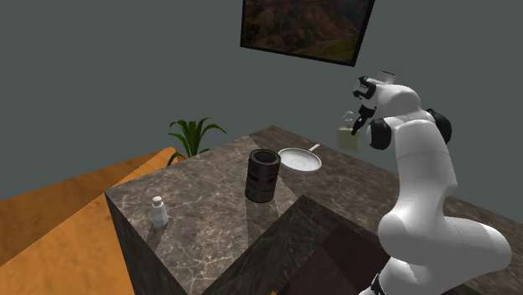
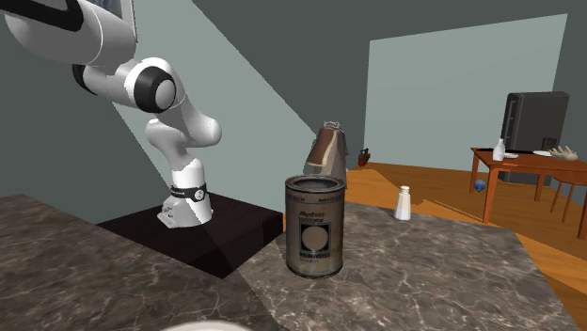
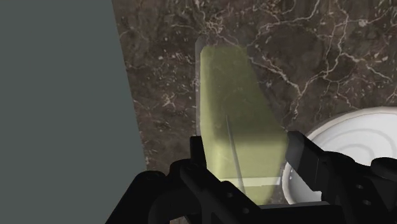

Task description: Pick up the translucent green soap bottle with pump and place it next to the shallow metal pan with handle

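Jaws clamped on the soap bottle, its long axis pointing down at the counter. I read the pan at its eight o'clock, shoulder view.

The white Franka arm with dark joints rises at the shoulder view's lower right, folds at the elbow and reaches up and to the left. Its wrist is bent over so that the all-black two-finger gripper points downward. In the wrist view the fingers press against opposite sides of a translucent pale green soap bottle, which seems to hang clear of the surface below.
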Motion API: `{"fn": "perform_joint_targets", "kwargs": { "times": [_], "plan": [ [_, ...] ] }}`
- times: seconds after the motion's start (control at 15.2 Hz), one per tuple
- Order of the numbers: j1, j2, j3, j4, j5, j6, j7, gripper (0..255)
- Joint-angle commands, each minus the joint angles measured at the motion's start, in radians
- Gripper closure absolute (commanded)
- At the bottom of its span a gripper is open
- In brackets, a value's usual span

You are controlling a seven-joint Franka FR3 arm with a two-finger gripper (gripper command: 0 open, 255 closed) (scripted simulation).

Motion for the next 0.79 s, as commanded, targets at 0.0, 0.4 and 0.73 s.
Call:
{"fn": "perform_joint_targets", "kwargs": {
  "times": [0.0,0.4,0.73],
  "plan": [
    [0.001,0.004,0.001,-0.015,0.003,0.019,-0.008,255],
    [0.022,-0.004,0.001,-0.115,0.009,0.104,-0.030,255],
    [0.032,0.002,0.005,-0.173,0.016,0.164,-0.045,255]
  ]
}}
